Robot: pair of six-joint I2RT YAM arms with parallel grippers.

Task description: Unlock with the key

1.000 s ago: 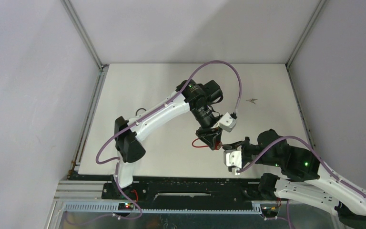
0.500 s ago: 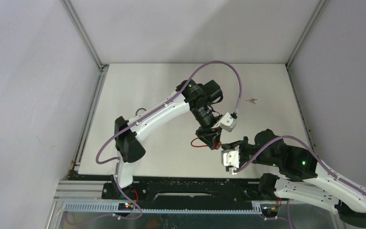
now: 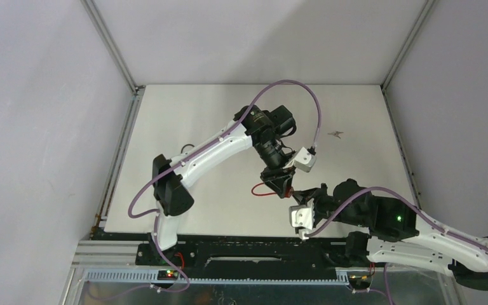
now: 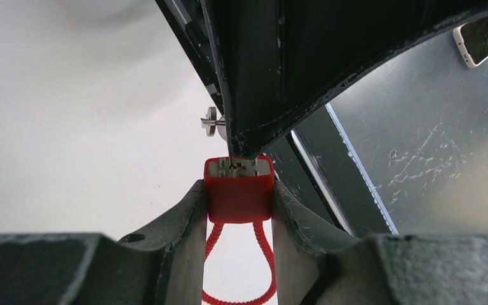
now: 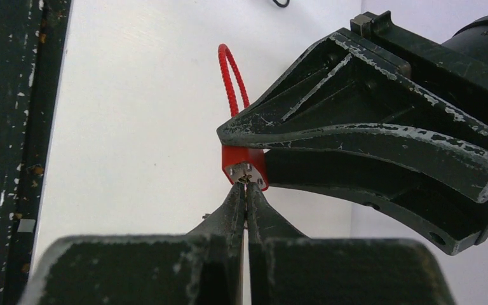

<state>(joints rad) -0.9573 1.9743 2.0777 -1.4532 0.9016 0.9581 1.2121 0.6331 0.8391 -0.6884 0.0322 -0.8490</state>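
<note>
1. The red lock (image 4: 238,202) is clamped between the left gripper (image 4: 238,190) fingers, its cable loop dangling over the table (image 3: 184,121).
2. The key (image 4: 211,122) is pinched by the closed right gripper (image 5: 246,190) - tip pressed against the lock's keyhole face.

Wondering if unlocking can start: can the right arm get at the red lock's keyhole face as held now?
Probably yes. The left gripper holds the red lock with its metal keyhole face bare toward the right gripper, whose shut fingertips meet it; nothing lies between.
</note>
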